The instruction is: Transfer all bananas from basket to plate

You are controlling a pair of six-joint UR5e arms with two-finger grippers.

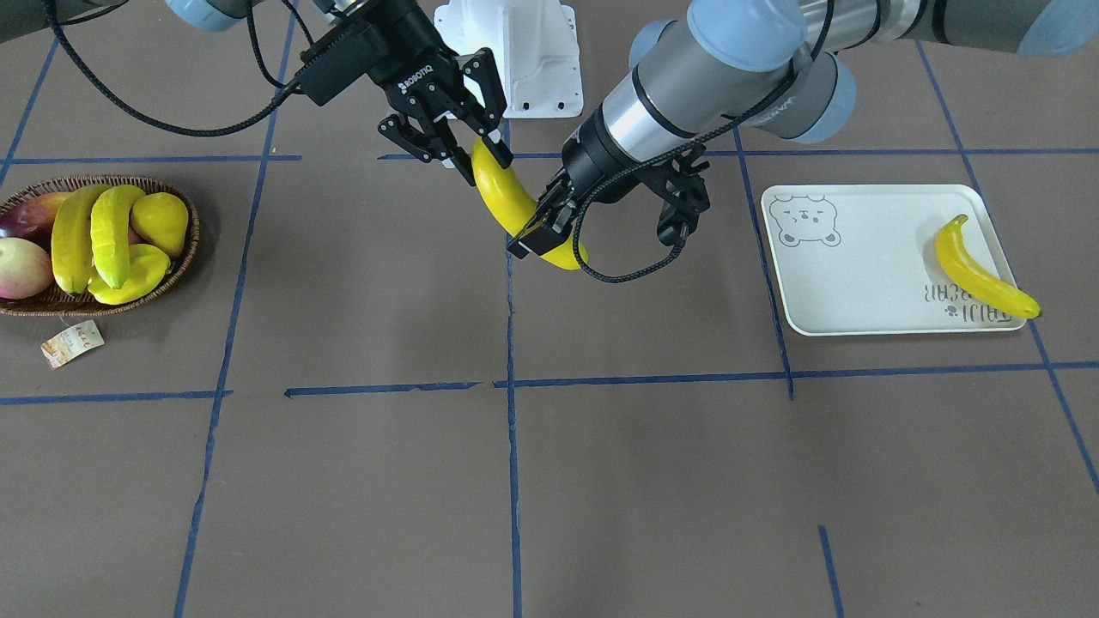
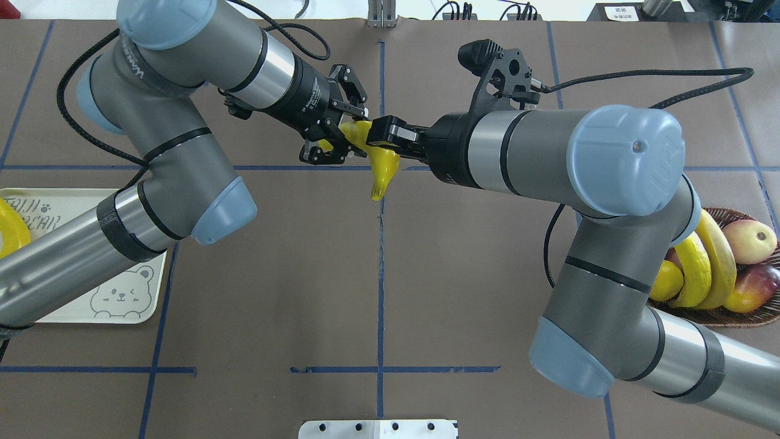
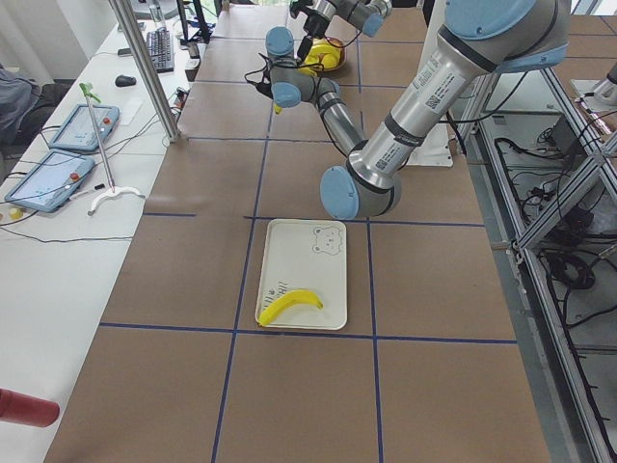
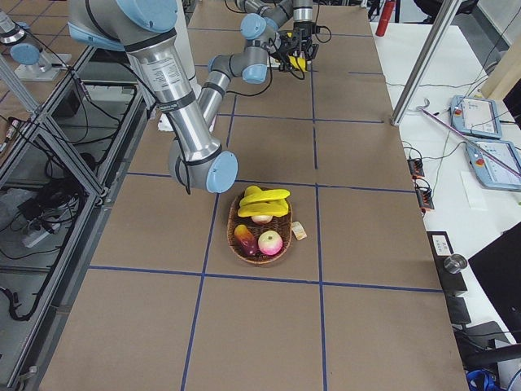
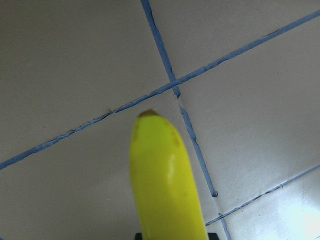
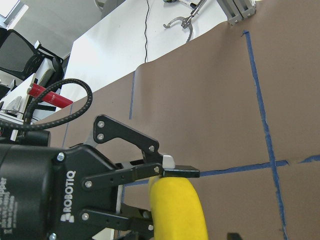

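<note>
Above the middle of the table (image 1: 601, 481), the banana (image 1: 502, 193) hung in the air between the two arms. It was well apart from the basket (image 1: 180, 273) and from the plate (image 1: 859, 257). The left gripper (image 1: 541, 236) was clenched on its lower part. A short end with a brown tip stuck out past the grip, as the left wrist view showed. The right gripper (image 1: 472, 150) stood at the upper end of the same banana, released, with its jaws about half open. In the right wrist view a gap showed between the banana and this gripper's own side, so it was not pressing the fruit.

The plate lay on the robot's left side of the table. On it rested a second banana (image 1: 979, 270), at the end far from the bear print (image 1: 803, 221), with one dark tip just over the rim.

The basket stood on the robot's right side. In it lay a darker banana (image 1: 69, 236), touching other yellow fruit, among them a pear (image 1: 161, 221). How many of the yellow ones were bananas, I could not tell surely. Two reddish fruits (image 1: 21, 268) filled the outer end of the basket. A paper tag (image 1: 73, 342) lay flat on the table just beside the basket.
</note>
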